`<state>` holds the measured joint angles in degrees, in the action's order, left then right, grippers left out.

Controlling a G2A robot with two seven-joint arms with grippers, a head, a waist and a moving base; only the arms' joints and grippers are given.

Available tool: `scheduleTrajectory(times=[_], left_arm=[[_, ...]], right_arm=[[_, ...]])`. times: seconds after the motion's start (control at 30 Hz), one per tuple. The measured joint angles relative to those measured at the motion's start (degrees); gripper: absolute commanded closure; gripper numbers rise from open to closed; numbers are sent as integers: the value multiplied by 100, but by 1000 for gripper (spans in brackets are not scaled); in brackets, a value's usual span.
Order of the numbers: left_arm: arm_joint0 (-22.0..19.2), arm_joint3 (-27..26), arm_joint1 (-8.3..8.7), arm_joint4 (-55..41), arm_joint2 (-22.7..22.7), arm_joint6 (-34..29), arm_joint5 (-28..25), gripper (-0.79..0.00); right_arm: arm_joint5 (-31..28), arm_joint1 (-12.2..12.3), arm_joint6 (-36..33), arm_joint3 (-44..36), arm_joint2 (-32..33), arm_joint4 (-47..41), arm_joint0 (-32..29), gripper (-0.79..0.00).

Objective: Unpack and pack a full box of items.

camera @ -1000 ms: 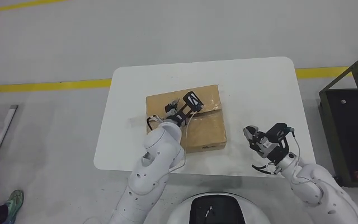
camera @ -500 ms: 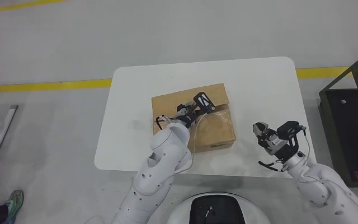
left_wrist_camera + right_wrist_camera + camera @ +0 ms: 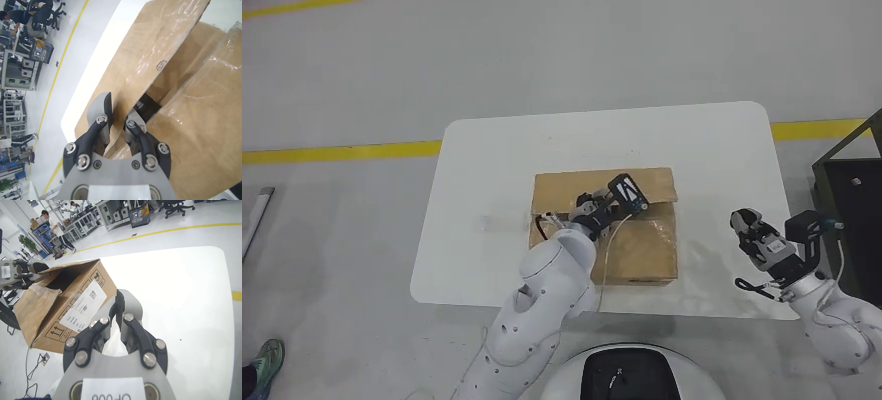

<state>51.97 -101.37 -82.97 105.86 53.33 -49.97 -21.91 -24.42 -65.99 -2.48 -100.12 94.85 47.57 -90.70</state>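
Observation:
A brown cardboard box sits mid-table, its top flaps partly lifted and taped with clear film. My left gripper is shut on the edge of one raised flap, over a dark gap into the box; it also shows in the top view and, farther off, as the left gripper in the right wrist view. The other flap lies lower. My right gripper is shut on nothing, hovering above bare table beside the box's labelled side, near the table's right edge.
The white table has free surface left of and behind the box. A dark metal frame stands off the table's right side. A yellow floor line runs behind the table.
The box has slid right across the table and my left gripper has only just closed on its flap. My right arm has drawn back to the right, toward the table's edge.

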Motion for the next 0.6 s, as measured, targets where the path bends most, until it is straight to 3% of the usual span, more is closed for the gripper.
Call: scheduleTrajectory(times=[0.37,0.6], left_arm=[[-836,455,-153,106,-45,366,254,-785],[-1678,1567,-357,-219,-146,928,726,-785]], right_arm=[[20,0,20,-111,36,6,-74,0],[37,4,72,-132,121,23,-163,0]])
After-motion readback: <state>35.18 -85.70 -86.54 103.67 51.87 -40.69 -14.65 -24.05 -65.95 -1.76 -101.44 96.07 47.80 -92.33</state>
